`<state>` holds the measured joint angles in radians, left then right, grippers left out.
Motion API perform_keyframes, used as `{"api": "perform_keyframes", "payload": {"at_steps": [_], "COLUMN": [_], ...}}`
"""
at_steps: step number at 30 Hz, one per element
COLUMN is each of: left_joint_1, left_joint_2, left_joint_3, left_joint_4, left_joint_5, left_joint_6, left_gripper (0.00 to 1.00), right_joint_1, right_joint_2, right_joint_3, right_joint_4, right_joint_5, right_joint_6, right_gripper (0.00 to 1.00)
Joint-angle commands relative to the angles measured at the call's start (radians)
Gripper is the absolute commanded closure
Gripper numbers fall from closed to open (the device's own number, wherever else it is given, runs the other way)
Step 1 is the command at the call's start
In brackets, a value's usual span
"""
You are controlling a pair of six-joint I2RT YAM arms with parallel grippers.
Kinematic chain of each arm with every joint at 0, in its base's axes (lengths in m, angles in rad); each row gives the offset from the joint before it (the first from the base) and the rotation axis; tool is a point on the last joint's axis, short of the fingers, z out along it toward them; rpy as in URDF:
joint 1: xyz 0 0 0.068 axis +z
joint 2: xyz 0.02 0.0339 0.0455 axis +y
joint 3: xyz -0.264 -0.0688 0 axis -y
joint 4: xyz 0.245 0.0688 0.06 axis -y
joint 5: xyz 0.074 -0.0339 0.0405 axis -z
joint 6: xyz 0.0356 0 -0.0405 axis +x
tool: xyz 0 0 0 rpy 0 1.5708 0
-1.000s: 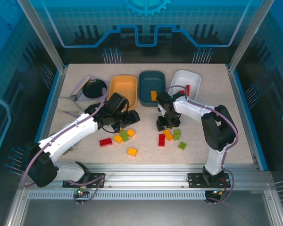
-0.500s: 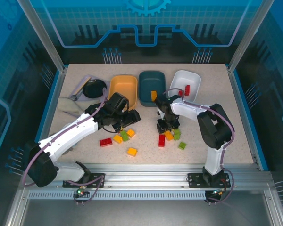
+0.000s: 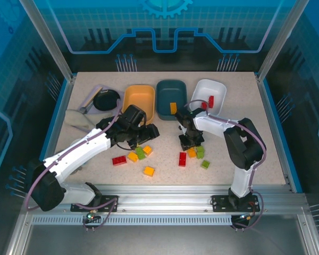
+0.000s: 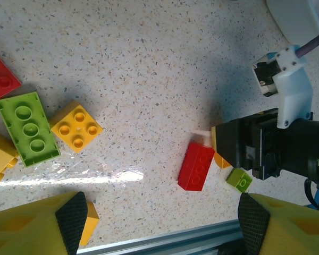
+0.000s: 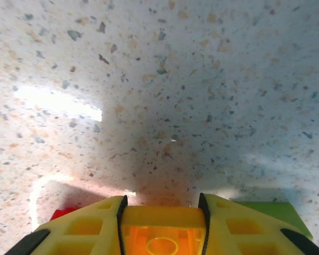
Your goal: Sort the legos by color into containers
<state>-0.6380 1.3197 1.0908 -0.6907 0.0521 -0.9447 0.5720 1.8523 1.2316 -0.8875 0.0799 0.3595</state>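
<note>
In the right wrist view my right gripper (image 5: 161,206) is shut on a yellow-orange lego (image 5: 162,226), low over the table. From above, that gripper (image 3: 190,143) sits at the edge of a cluster: an orange lego (image 3: 192,153), a red one (image 3: 182,158) and two green ones (image 3: 200,151). My left gripper (image 3: 144,134) hangs open above a second group of red (image 3: 119,160), yellow (image 3: 133,156) and green (image 3: 140,153) legos. Its fingers (image 4: 69,218) hold nothing. The orange container (image 3: 139,91), teal container (image 3: 171,87) and white container (image 3: 209,86) stand in a row at the back.
An orange lego (image 3: 173,108) lies in the teal container and a red one (image 3: 210,101) in the white one. A black bowl (image 3: 106,100) and a beige object (image 3: 77,119) sit at the back left. A lone yellow lego (image 3: 148,171) lies near the front rail (image 3: 165,197).
My right gripper has closed onto the yellow-orange lego and shifted slightly lower. The left arm has stayed where it was.
</note>
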Motion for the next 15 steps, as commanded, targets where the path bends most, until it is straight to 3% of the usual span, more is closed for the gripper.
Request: {"api": "perform_keyframes", "payload": {"at_steps": [1,7,15], "left_joint_1": [-0.004,0.048,0.192], "left_joint_2": [-0.033,-0.048,-0.072], "left_joint_3": [0.021,0.077,0.083], "left_joint_4": [-0.026,-0.027,0.070], "left_joint_5": [-0.050,-0.072,-0.025], "left_joint_6": [-0.005,0.009,0.003], "left_gripper": [0.21,0.20,0.18], "right_joint_1": [0.020,0.008,-0.058], "right_joint_2": [-0.098,-0.087,0.202], "right_joint_3": [0.071,0.287,0.640], "right_joint_4": [-0.019,-0.005,0.058], "right_joint_5": [0.010,-0.051,-0.134], "right_joint_6": [0.036,0.077,0.112], "right_gripper": [0.70,0.71,0.71]}}
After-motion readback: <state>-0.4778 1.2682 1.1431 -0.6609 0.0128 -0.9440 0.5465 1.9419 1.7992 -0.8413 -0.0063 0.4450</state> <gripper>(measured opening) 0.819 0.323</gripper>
